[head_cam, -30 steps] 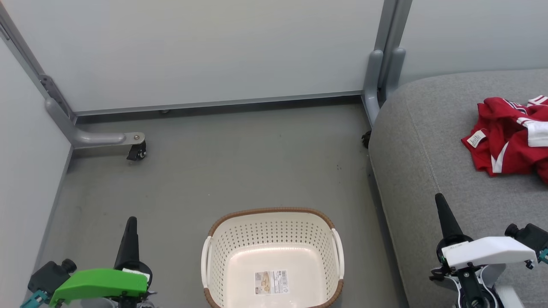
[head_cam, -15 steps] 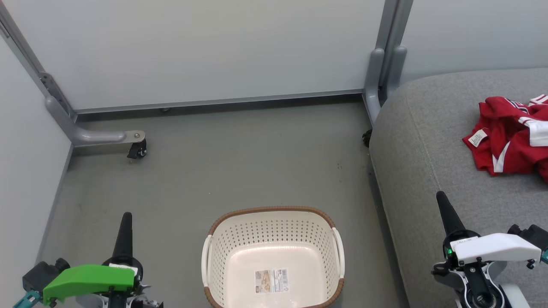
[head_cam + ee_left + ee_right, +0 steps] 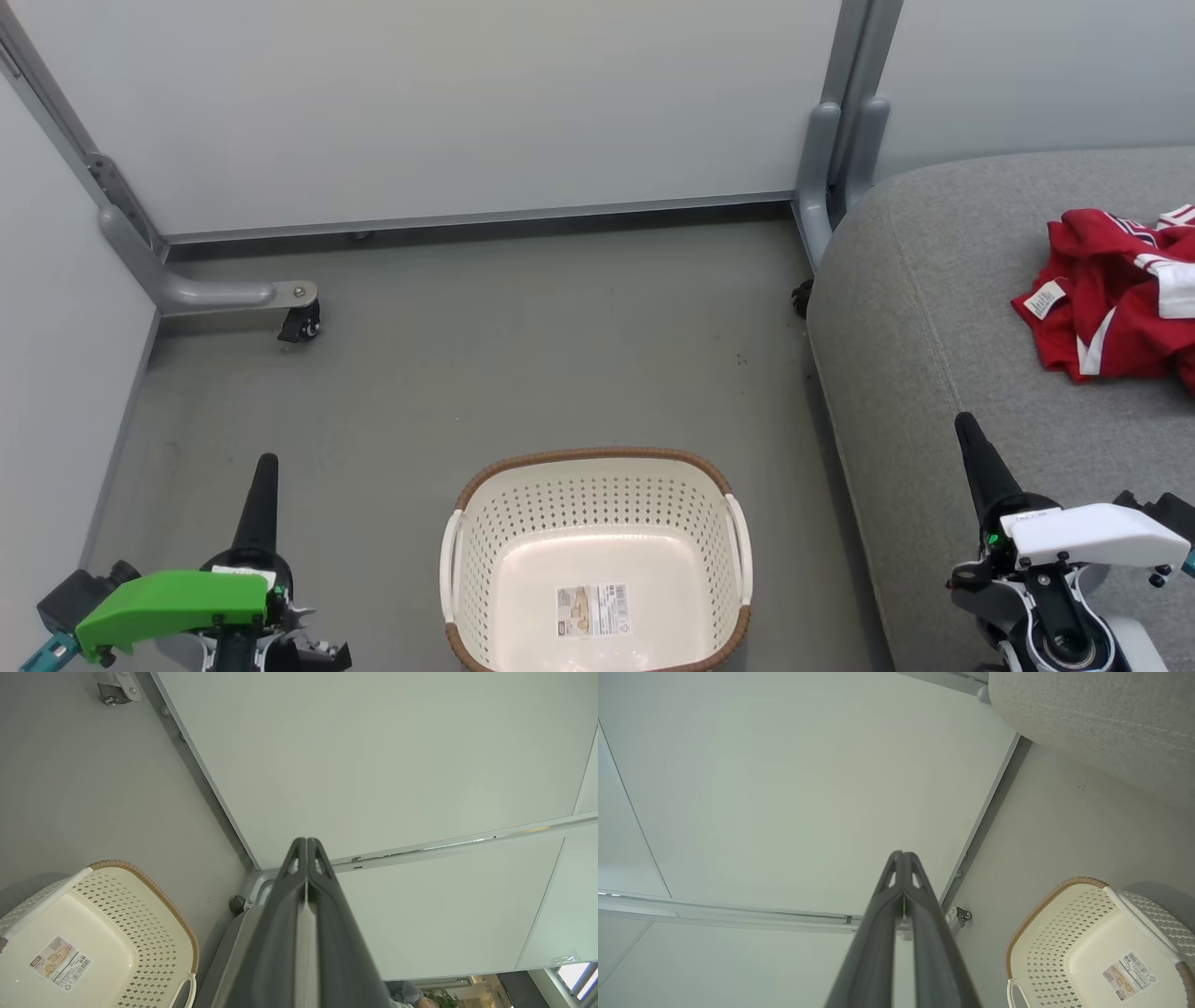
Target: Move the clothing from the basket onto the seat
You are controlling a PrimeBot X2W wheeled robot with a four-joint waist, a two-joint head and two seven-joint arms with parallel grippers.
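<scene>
The clothing (image 3: 1116, 299), a crumpled red jersey with white trim and a small label, lies on the grey seat (image 3: 934, 308) at the right edge of the head view. The cream basket (image 3: 597, 523) with a brown rim stands on the floor at bottom centre, holding nothing but its barcode sticker; it also shows in the left wrist view (image 3: 107, 924) and the right wrist view (image 3: 1069, 933). My left gripper (image 3: 266, 467) is shut, left of the basket. My right gripper (image 3: 963, 425) is shut above the seat's front, well short of the jersey. Both wrist views show the fingers pressed together (image 3: 306, 842) (image 3: 901, 855).
Pale partition panels wall in the floor at the back and left. A grey metal foot with a caster (image 3: 299, 322) juts out at the back left, and a grey post (image 3: 826, 168) stands beside the seat's corner. Grey floor lies between the basket and the panels.
Both grippers have shifted slightly toward the top of the head view, the left one further. The basket and jersey have not moved.
</scene>
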